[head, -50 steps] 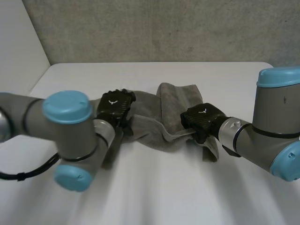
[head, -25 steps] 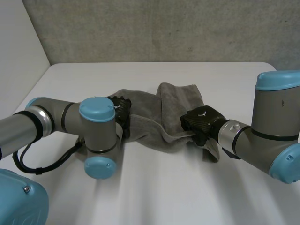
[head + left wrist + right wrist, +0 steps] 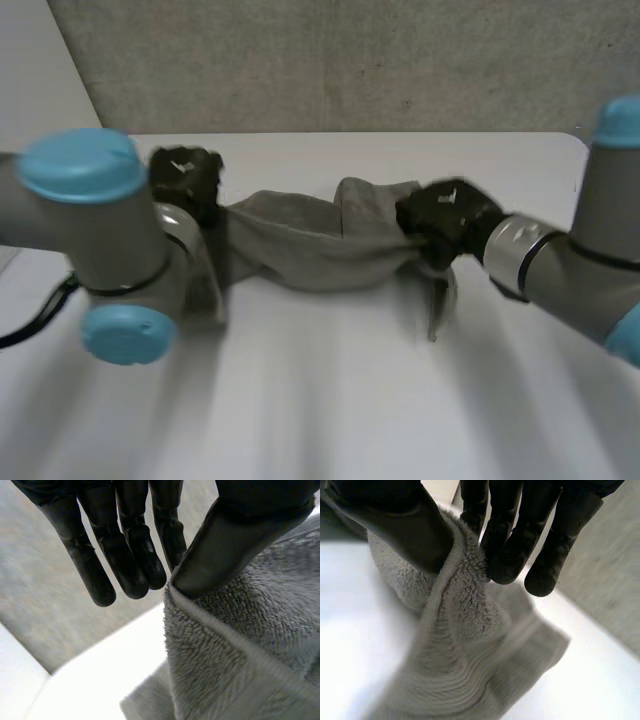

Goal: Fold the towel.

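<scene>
Closest of all, bare white table (image 3: 320,420). Next, two grey arms with light-blue caps: left arm (image 3: 110,240) on one side, right arm (image 3: 570,275) on the other, both reaching in toward the middle.

A bit farther back, grey towel (image 3: 300,250), bunched up and pulled long like a rope between two black hands, over the middle of the table. Left hand (image 3: 185,175) at one end of it, right hand (image 3: 450,215) at the other end. A loose flap hanging down under each hand. Lowest in the middle; hard to tell if touching the table there.

From the left wrist: thumb (image 3: 225,545) pressed onto the towel's sewn edge, pinching it against the nearest of the fingers (image 3: 125,555). Other fingers straight, close together, holding nothing. Fluffy cloth falling away below the thumb, white table under it.

From the right wrist: towel edge squeezed tight between thumb and fingertips, fingers bent a little over the fold. Rest of the cloth dropping in soft folds toward the table.

Farther back, more white table up to its far edge. Last of all, rough grey wall (image 3: 350,60).
</scene>
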{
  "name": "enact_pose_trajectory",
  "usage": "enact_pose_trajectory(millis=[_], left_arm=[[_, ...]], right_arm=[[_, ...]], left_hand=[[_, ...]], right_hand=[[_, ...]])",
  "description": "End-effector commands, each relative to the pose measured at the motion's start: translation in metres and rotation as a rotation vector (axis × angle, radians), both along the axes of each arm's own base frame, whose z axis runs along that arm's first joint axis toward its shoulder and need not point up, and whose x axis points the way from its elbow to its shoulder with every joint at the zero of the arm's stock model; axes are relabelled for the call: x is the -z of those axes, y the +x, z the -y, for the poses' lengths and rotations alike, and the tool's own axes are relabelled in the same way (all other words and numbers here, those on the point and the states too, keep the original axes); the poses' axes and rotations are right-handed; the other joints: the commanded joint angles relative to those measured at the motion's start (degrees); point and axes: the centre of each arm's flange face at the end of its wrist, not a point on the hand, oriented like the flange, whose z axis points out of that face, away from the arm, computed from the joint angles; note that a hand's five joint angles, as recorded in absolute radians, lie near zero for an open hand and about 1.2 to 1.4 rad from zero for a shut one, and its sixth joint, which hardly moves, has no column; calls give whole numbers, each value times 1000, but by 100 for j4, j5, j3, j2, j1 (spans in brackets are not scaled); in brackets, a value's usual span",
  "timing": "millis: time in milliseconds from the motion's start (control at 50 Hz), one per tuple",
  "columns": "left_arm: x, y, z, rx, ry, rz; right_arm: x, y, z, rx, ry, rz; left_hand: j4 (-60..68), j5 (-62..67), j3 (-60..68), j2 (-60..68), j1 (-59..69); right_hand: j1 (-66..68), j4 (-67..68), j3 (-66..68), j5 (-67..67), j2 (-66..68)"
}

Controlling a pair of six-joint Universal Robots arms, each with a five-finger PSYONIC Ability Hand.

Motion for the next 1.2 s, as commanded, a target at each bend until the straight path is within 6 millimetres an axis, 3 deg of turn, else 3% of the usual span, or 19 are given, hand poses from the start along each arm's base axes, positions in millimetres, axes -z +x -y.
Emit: enact_pose_trajectory(millis=[20, 140, 320, 460, 600, 700, 720, 740, 800, 840, 900, 960, 1020, 1060, 1080, 1120, 1140, 1180, 1200], left_arm=[[-77, 27, -23, 11, -155, -92], [-98, 38, -44, 148, -161, -107], [-67, 50, -49, 194, 5, -75], [-31, 50, -7, 159, 88, -31], [-38, 29, 53, 162, -10, -27], [-87, 11, 84, 178, -213, -88], [-114, 8, 88, 183, -313, -114], [-145, 4, 86, 193, -426, -149], [-174, 0, 79, 206, -542, -184], [-230, 2, 56, 219, -761, -252], [-263, 11, 42, 211, -910, -295], [-266, 13, 38, 220, -939, -304], [-247, 12, 45, 222, -893, -290], [-198, 15, 61, 214, -734, -229], [-197, 15, 61, 214, -734, -229], [-131, 19, 69, 252, -537, -154], [-131, 19, 69, 253, -536, -154], [-72, 20, 59, 330, -365, -97], [-72, 20, 59, 330, -365, -96]], right_arm=[[-86, -6, -14, 6, -173, 101], [-122, -11, -26, 2, -210, 131], [-88, -12, -33, -27, -35, -13], [-59, 3, -1, -48, -44, -122], [-61, 34, 48, -13, -190, -54], [-104, 58, 70, 12, -473, 67], [-130, 59, 73, 30, -590, 129], [-155, 59, 72, 40, -693, 195], [-181, 58, 67, 46, -800, 255], [-227, 50, 52, 72, -982, 356], [-237, 45, 46, 67, -1042, 382], [-232, 43, 46, 65, -1030, 371], [-209, 47, 47, 21, -959, 324], [-170, 54, 47, -57, -841, 250], [-170, 54, 47, -57, -840, 250], [-130, 58, 42, -135, -706, 176], [-129, 58, 42, -135, -705, 175], [-90, 60, 36, -196, -604, 87], [-90, 60, 35, -196, -604, 87]], left_hand=[[316, 339, 352, 341, 388], [1123, 1146, 1159, 1148, 1195], [1123, 1146, 1159, 1148, 1195], [1123, 1146, 1159, 1148, 1195], [1123, 1146, 1159, 1148, 1195], [1123, 1146, 1159, 1148, 1195], [1123, 1146, 1159, 1148, 1195], [1123, 1146, 1159, 1148, 1195], [1123, 1146, 1159, 1148, 1195], [1123, 1146, 1159, 1148, 1195], [1123, 1146, 1159, 1148, 1195], [1123, 1146, 1159, 1148, 1195], [1123, 1146, 1159, 1148, 1195], [1123, 1146, 1159, 1148, 1195], [1123, 1146, 1159, 1148, 1195], [1123, 1146, 1159, 1148, 1195], [1123, 1146, 1159, 1148, 1195], [1123, 1146, 1159, 1148, 1195], [1123, 1146, 1159, 1148, 1195]], right_hand=[[476, 346, 388, 381, 528], [476, 346, 388, 381, 528], [476, 346, 388, 381, 528], [476, 346, 388, 381, 528], [476, 346, 388, 381, 528], [476, 346, 388, 381, 528], [476, 346, 388, 381, 528], [476, 346, 388, 381, 528], [476, 346, 388, 381, 528], [476, 346, 388, 381, 528], [476, 346, 388, 381, 528], [476, 346, 388, 381, 528], [476, 346, 388, 381, 528], [476, 346, 388, 381, 528], [476, 346, 388, 381, 528], [476, 346, 388, 381, 528], [476, 346, 388, 381, 528], [476, 346, 388, 381, 528], [476, 346, 388, 381, 528]])
